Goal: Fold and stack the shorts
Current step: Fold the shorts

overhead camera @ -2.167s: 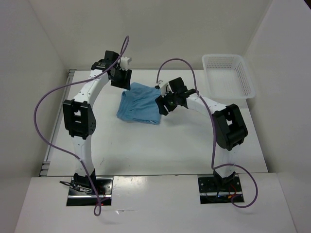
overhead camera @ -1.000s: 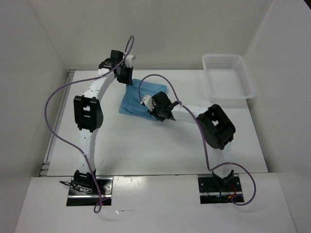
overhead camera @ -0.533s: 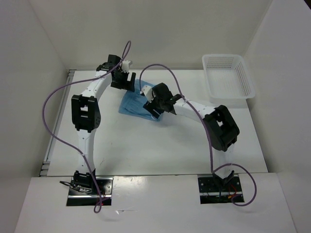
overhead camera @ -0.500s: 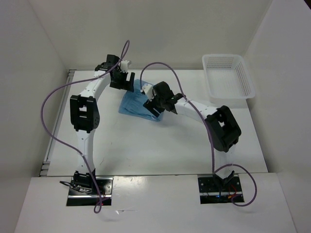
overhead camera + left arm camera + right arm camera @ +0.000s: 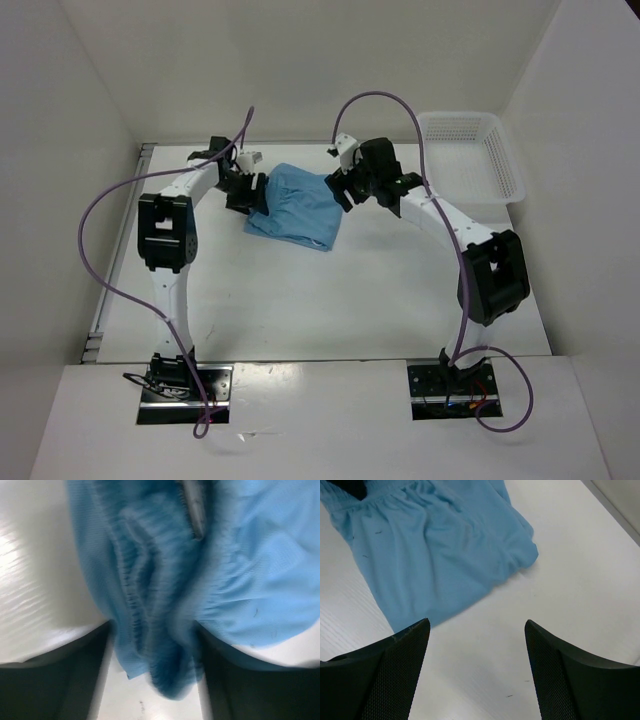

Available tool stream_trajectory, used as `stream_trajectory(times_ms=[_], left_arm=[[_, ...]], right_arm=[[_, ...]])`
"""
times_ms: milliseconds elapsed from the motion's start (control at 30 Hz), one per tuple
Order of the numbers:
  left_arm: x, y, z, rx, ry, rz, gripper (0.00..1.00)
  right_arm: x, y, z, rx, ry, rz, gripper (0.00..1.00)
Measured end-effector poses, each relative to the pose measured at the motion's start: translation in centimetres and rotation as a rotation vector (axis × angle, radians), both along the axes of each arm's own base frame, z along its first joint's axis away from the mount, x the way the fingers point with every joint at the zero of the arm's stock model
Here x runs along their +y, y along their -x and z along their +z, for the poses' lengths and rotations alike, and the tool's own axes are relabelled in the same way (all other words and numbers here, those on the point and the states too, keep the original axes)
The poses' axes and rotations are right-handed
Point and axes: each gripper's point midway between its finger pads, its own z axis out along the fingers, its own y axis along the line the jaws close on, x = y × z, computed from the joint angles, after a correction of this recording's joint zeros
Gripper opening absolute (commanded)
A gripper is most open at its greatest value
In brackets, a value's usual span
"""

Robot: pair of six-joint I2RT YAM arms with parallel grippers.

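Note:
The light blue shorts (image 5: 296, 206) lie folded on the white table, left of centre at the back. My left gripper (image 5: 250, 191) sits at their left edge. In the left wrist view the gathered waistband (image 5: 160, 630) fills the wide gap between the two dark fingers (image 5: 60, 685), which stand apart. My right gripper (image 5: 345, 190) is open and empty, just off the shorts' right side. In the right wrist view the shorts (image 5: 435, 555) lie beyond the spread fingers (image 5: 385, 675), with bare table between them.
A white lattice basket (image 5: 470, 155) stands at the back right corner. White walls close in the table at the back and sides. The arms' purple cables loop above the table.
My right gripper has lifted off the shorts and swung back to the right. My left gripper has come down toward the shorts' left edge. The shorts have shifted slightly.

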Motion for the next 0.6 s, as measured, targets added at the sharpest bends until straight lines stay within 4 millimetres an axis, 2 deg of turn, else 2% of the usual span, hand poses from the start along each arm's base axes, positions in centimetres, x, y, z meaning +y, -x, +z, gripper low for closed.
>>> stream_trajectory(times_ms=[67, 100, 133, 233, 367, 433, 600], left_arm=[[-0.4, 0.3, -0.2, 0.01, 0.028, -0.007, 0.44], [-0.6, 0.6, -0.5, 0.017, 0.04, -0.012, 0.37], [-0.8, 0.9, -0.8, 0.024, 0.055, -0.017, 0.34], [-1.1, 1.9, -0.7, 0.033, 0.099, -0.024, 0.34], [-1.5, 4.3, -0.7, 0.071, 0.134, -0.034, 0.36], [-1.6, 5.5, -0.7, 0.089, 0.142, -0.037, 0.47], [-1.5, 7.2, -0.9, 0.122, 0.143, -0.037, 0.54]], right_arm=[[-0.4, -0.4, 0.3, -0.006, -0.005, -0.013, 0.82], [-0.4, -0.4, 0.4, -0.008, -0.006, -0.014, 0.82], [-0.5, -0.5, 0.5, -0.011, -0.008, -0.016, 0.82], [-0.4, -0.5, 0.6, -0.008, -0.015, -0.02, 0.82], [-0.4, -0.5, 0.6, -0.004, -0.022, -0.024, 0.82], [-0.3, -0.5, 0.6, -0.003, -0.026, -0.026, 0.82], [-0.1, -0.4, 0.6, 0.006, -0.042, -0.027, 0.82]])
